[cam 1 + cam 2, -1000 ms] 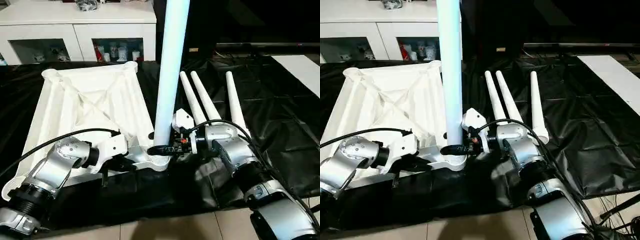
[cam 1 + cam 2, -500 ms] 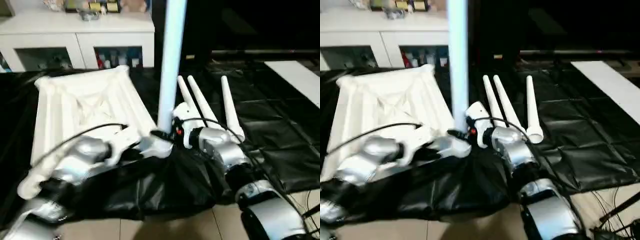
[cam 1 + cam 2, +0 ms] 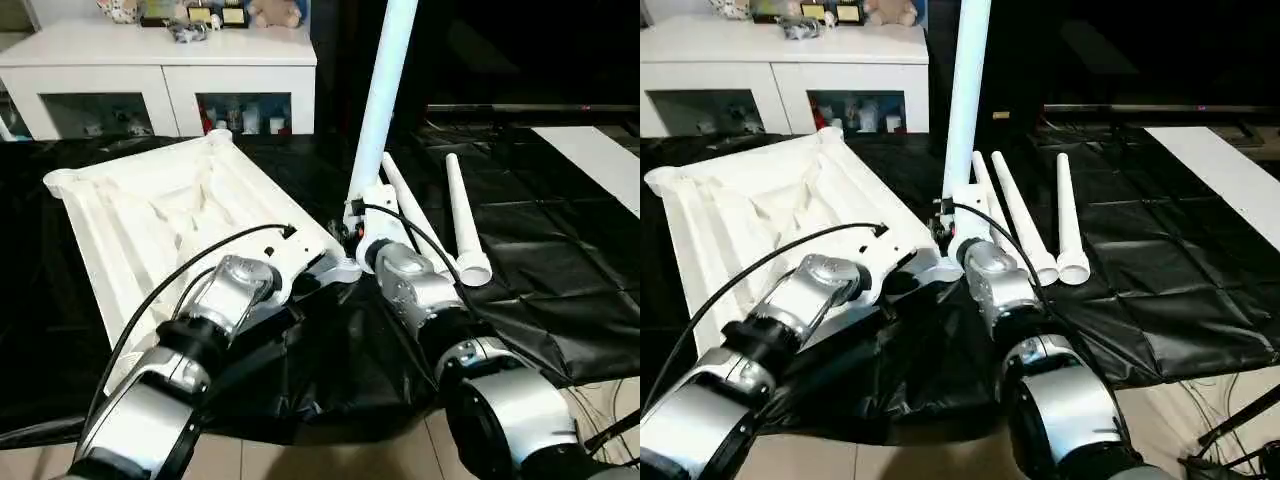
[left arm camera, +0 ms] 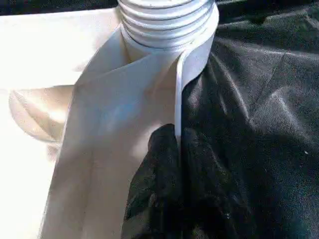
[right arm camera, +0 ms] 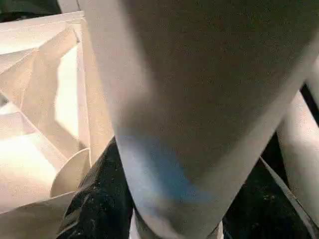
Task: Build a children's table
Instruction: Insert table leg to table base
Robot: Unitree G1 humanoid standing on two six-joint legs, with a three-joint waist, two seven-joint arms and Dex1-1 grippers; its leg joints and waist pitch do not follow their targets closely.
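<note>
The children's table top [image 3: 170, 210] lies upside down on the black sheet, white and ribbed. One white leg [image 3: 378, 110] stands in its near right corner socket [image 3: 347, 268] and leans a little to the right. My right gripper [image 3: 352, 232] is shut on this leg just above the socket; the leg [image 5: 199, 99] looms close in the right wrist view with a black finger [image 5: 94, 209] beside it. My left gripper [image 3: 322, 272] is shut on the top's thin rim [image 4: 177, 89] next to the socket, below the leg's ribbed end [image 4: 167, 20]. Three loose legs [image 3: 1025, 220] lie side by side to the right.
A white glass-door cabinet [image 3: 160, 60] stands behind the table. The black sheet [image 3: 560, 250] hangs bunched over the near edge, with tiled floor [image 3: 30, 460] below. A white board [image 3: 600, 160] lies at the far right. A black cable [image 3: 170, 290] runs along my left forearm.
The head view has shifted. The table top now sits turned, its far end swung left, and the upright leg leans more to the right. Both grippers keep their holds.
</note>
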